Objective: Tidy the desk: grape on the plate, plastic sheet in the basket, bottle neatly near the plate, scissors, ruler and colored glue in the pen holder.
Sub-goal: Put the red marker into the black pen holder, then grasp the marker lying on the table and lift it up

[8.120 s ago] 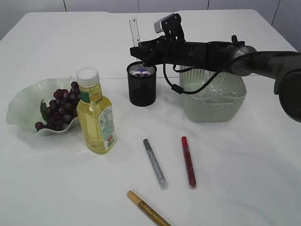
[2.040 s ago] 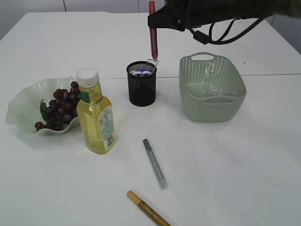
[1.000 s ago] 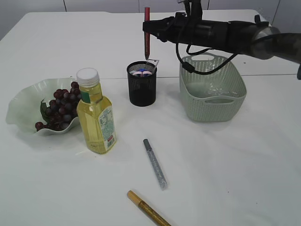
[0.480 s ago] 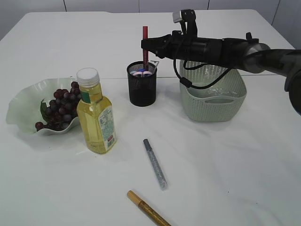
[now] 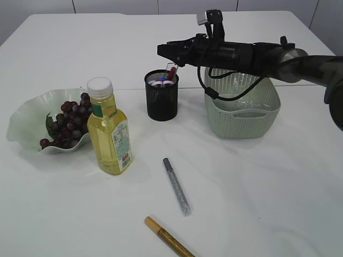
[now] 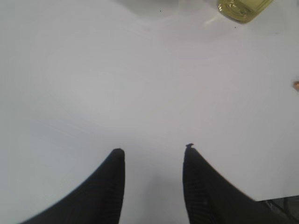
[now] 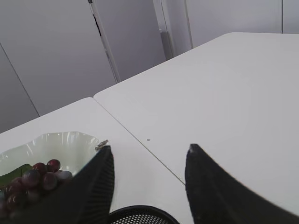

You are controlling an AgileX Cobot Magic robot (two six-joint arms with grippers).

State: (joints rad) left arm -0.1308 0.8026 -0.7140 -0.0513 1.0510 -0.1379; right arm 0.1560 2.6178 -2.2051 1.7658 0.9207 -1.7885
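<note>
On the left, the purple grape bunch (image 5: 64,122) lies in the wavy pale-green plate (image 5: 24,120) beside the yellow-liquid plastic bottle (image 5: 109,128); the left gripper (image 6: 153,154) hangs open and empty over bare table. Silver (image 5: 176,186) and gold glitter glue pens (image 5: 169,238) lie on the table, where a shallow pinch could roll them. The right gripper (image 5: 162,50), jaws apart and empty, hovers over the black mesh pen holder (image 5: 161,95) with the red glue pen (image 5: 171,72) inside, and could snag the holder's contents if it drops.

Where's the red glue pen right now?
In the exterior view, the red glue pen stands inside the black pen holder, centre-back, just under the right hand, left of the basket.

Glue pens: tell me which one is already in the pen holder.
The red glue pen: its top leans out of the black mesh pen holder. The silver glue pen and the gold glue pen lie flat on the table.
</note>
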